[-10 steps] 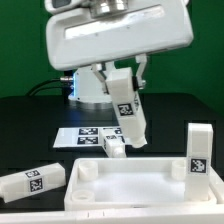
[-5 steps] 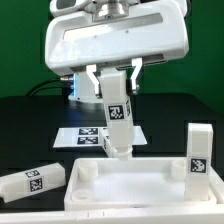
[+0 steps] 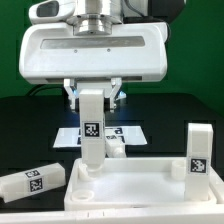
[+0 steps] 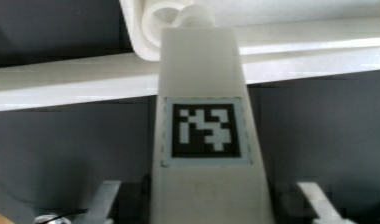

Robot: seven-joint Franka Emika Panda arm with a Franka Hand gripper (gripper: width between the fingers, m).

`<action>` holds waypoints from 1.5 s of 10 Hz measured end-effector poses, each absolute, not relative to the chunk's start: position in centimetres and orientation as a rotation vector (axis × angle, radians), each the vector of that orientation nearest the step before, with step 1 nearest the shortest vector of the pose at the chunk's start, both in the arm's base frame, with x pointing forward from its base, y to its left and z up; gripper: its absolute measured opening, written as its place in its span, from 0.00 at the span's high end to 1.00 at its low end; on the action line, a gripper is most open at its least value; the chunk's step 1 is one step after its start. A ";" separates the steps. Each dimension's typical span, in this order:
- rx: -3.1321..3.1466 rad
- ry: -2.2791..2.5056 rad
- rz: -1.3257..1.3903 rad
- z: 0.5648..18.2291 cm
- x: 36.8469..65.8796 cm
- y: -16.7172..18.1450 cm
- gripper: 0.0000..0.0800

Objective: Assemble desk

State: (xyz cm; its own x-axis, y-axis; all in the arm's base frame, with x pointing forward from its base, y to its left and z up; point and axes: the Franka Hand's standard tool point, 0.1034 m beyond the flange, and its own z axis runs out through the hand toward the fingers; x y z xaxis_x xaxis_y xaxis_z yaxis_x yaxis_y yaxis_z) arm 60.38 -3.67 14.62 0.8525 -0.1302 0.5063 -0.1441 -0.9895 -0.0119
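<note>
A white leg (image 3: 92, 140) is clamped at its upper end between the robot's fingers (image 4: 311, 198) and held upright, tag toward the camera. Its lower end is at the near corner socket on the exterior view's left of the desk's flat top (image 3: 140, 190). Whether the leg already touches the socket cannot be told. The step in hand appears to be fitting this leg into that corner. On that reading, the next move calls for keeping the leg plumb, centring its foot on the socket, and pressing or turning it home before the fingers let go. A second leg (image 3: 198, 150) stands upright by the top's near right corner. A third leg (image 3: 30, 181) lies on its side to the left of the top. What looks like a fourth leg (image 3: 116, 150) lies just behind the held one, near the marker board (image 3: 125, 131). A second earlier the held leg hung tilted over the marker board, farther back and to the right. Half a second earlier it was nearly upright there. It has since swung left and down toward the socket, while the top and the other legs have not moved.
</note>
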 end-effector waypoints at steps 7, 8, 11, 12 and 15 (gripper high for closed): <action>2.981 -0.198 0.795 12.4 61.7 -5.0 0.64; 2.980 -0.197 0.796 12.3 61.7 -5.0 0.64; 2.963 -0.186 0.812 11.3 61.5 -4.8 0.64; 2.959 -0.186 0.809 10.9 61.4 -4.9 0.64; 2.918 -0.185 0.871 10.9 61.5 -5.3 0.64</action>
State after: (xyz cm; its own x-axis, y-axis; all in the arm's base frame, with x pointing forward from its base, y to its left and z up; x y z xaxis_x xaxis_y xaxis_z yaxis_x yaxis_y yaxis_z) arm 61.47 -5.30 10.86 0.8300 -0.0900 0.5505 -0.1418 -0.9885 0.0522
